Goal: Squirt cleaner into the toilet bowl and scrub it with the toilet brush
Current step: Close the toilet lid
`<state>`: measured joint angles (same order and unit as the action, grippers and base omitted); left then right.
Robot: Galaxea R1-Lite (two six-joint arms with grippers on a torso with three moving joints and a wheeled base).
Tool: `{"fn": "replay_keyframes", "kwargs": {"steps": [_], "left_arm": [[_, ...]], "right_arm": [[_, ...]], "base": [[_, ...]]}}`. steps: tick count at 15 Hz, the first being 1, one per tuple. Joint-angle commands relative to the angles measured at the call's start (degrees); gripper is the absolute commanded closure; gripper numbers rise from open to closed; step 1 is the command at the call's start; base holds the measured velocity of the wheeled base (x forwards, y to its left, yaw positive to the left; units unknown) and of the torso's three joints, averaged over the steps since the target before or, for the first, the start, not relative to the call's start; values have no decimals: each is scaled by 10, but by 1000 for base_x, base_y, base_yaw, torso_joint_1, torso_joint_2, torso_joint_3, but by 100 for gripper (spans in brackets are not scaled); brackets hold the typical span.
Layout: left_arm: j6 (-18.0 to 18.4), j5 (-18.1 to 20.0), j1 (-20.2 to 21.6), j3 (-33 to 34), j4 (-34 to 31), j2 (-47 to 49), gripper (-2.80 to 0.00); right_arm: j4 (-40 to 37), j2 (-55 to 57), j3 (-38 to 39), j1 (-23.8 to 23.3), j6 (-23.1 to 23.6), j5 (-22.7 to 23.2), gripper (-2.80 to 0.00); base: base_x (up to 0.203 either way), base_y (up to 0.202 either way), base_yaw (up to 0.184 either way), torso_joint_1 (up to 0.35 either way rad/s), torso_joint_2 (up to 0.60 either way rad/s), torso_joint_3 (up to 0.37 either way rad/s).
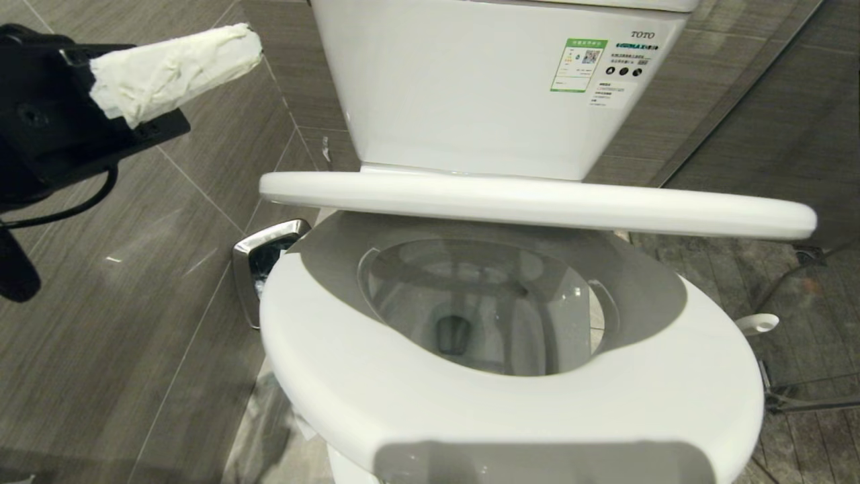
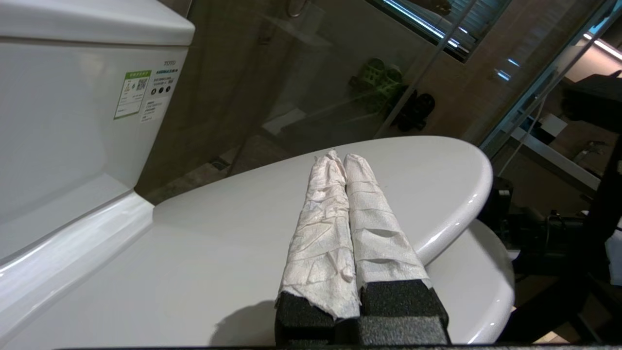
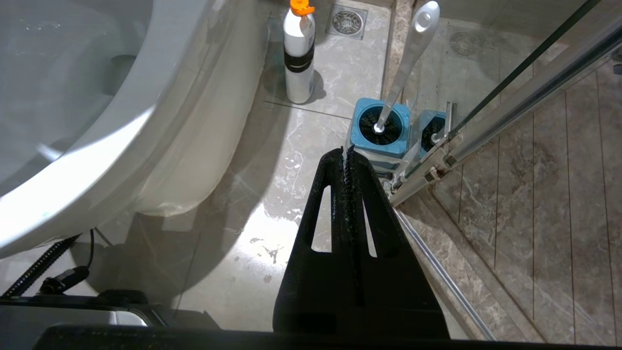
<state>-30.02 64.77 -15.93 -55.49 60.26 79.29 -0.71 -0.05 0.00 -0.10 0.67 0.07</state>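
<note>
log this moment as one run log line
left gripper: shut, empty, above half-raised lid | right gripper: shut, empty, low beside toilet bowl | toilet brush: in holder | cleaner bottle: on floor

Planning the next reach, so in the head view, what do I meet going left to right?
Left hand, wrapped in white, shut → steel waste bin → toilet bowl → toilet brush knob at the seat's right edge.
</note>
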Motion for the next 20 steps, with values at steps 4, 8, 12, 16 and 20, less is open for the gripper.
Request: {"fn": "replay_keyframes", "kwargs": {"steps": [4, 8, 12, 16, 20], "left_arm": [[-5, 7, 68, -24, -141, -127, 0], [-4, 8, 121, -109, -380, -190, 0], [-3, 30, 170, -116, -403, -208, 0], [-3, 42, 180, -115, -403, -220, 0], [-3, 43, 180, -114, -403, -224, 0]], "right_arm": [[0, 0, 0, 0, 0, 0, 0], [1, 0, 0, 0, 0, 0, 0], [0, 0, 0, 0, 0, 0, 0], [0, 0, 0, 0, 0, 0, 0], [0, 0, 0, 0, 0, 0, 0]], "base": [[0, 0, 0, 0, 0, 0], [0, 0, 0, 0, 0, 0], [0, 0, 0, 0, 0, 0], [0, 0, 0, 0, 0, 0], [0, 0, 0, 0, 5, 132]]}}
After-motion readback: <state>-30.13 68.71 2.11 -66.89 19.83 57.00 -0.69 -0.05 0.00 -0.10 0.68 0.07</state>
